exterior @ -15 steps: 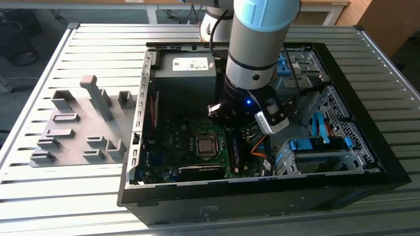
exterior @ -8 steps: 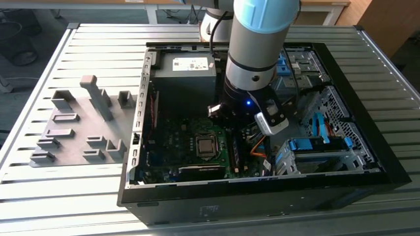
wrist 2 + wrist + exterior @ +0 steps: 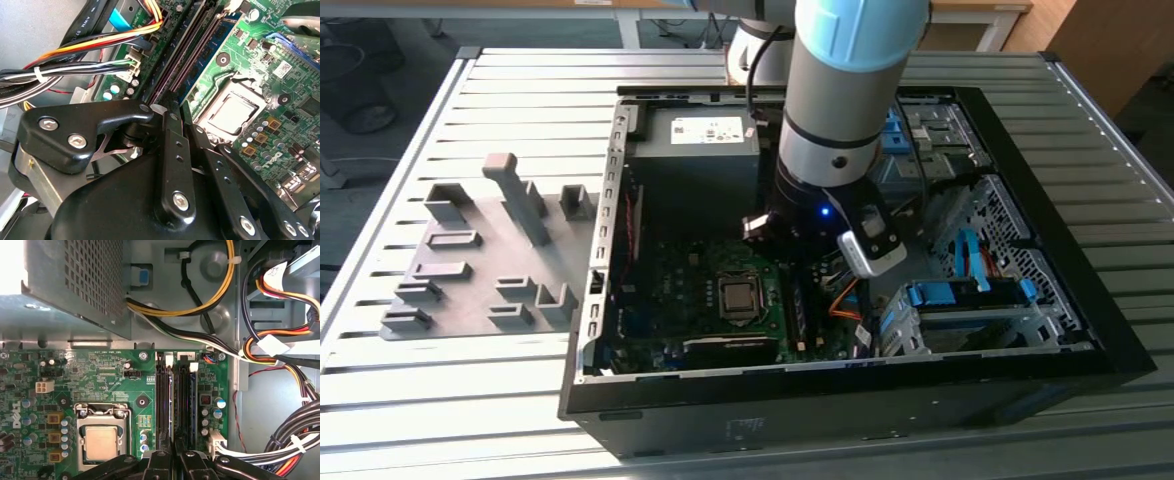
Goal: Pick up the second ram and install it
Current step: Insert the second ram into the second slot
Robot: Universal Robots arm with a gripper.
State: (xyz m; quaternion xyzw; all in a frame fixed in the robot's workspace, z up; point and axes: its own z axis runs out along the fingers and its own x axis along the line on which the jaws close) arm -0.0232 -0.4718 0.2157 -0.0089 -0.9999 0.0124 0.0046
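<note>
The gripper (image 3: 172, 452) is pressed down over the slot rails (image 3: 162, 400), at three o'clock of the processor socket (image 3: 101, 440). Its fingers are nearly closed on the second ram (image 3: 173, 405), judged almost seated; release is left.

a: how is the light in the exterior view?

b: bright daylight on the slatted tabletop (image 3: 520, 400), with pale glare along the slats. the inside of the pc case (image 3: 1067, 330) is dim and shadowed, and the arm (image 3: 847, 90) darkens the boards below it.

a: and the wrist views?

b: in the first wrist view a blown-out white patch sits in one corner, beside the perforated metal box (image 3: 75, 285). the motherboard (image 3: 100, 375) is evenly lit and sharp. in the second wrist view the black hand (image 3: 172, 130) is close, glossy and slightly soft.
</note>
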